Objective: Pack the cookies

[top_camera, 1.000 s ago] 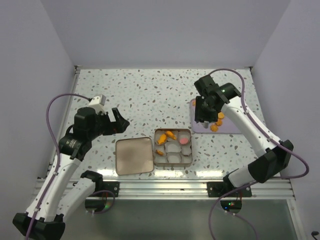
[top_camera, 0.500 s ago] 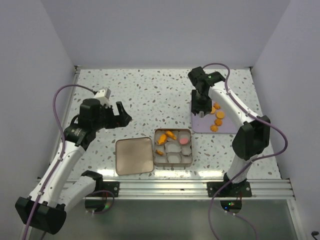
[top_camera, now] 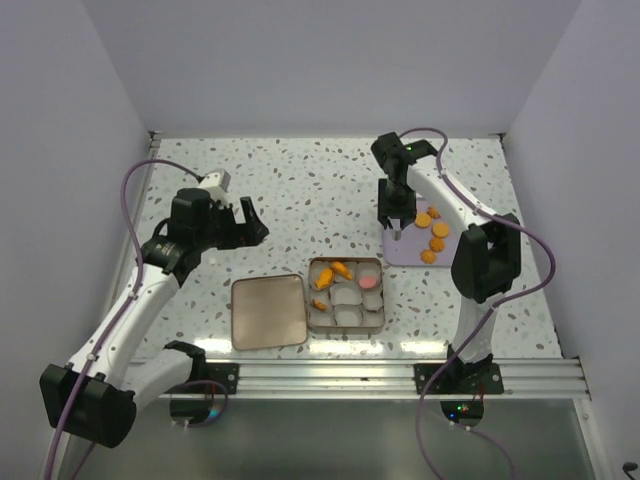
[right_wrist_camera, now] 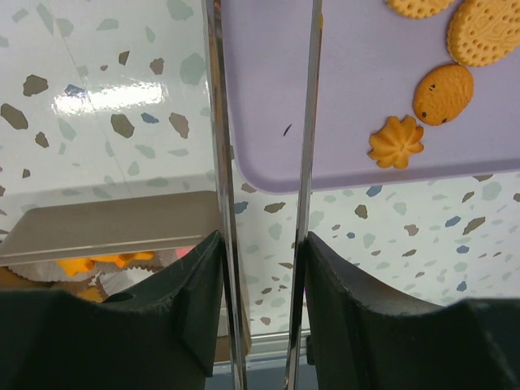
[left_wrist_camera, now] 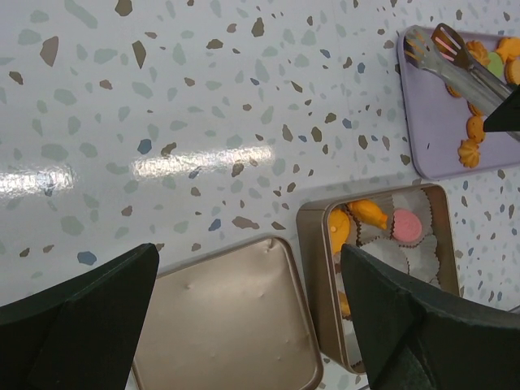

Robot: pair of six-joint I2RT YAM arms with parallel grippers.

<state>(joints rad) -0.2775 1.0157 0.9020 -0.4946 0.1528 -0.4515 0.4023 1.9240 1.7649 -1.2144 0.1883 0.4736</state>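
Note:
Several orange cookies [top_camera: 436, 232] lie on a lilac tray [top_camera: 455, 252] at the right. More orange cookies [top_camera: 339, 270] and a pink one [top_camera: 369, 281] sit in paper cups in an open gold tin [top_camera: 346, 321]. My right gripper [top_camera: 393, 205] is shut on metal tongs [right_wrist_camera: 307, 162], whose arms stand apart over the tray's left edge [right_wrist_camera: 341, 81]. The tong tips [left_wrist_camera: 443, 45] show nothing between them. Cookies [right_wrist_camera: 396, 140] lie to their right. My left gripper [top_camera: 245, 225] is open and empty, high above the table left of the tin [left_wrist_camera: 313, 268].
The tin's gold lid [top_camera: 268, 311] lies flat just left of the tin, and it shows between my left fingers [left_wrist_camera: 227, 325]. Grey walls close in the speckled table on three sides. A metal rail runs along the near edge.
My right gripper has moved down with the tongs over the left part of the tray. My left gripper has moved a little farther away and to the right.

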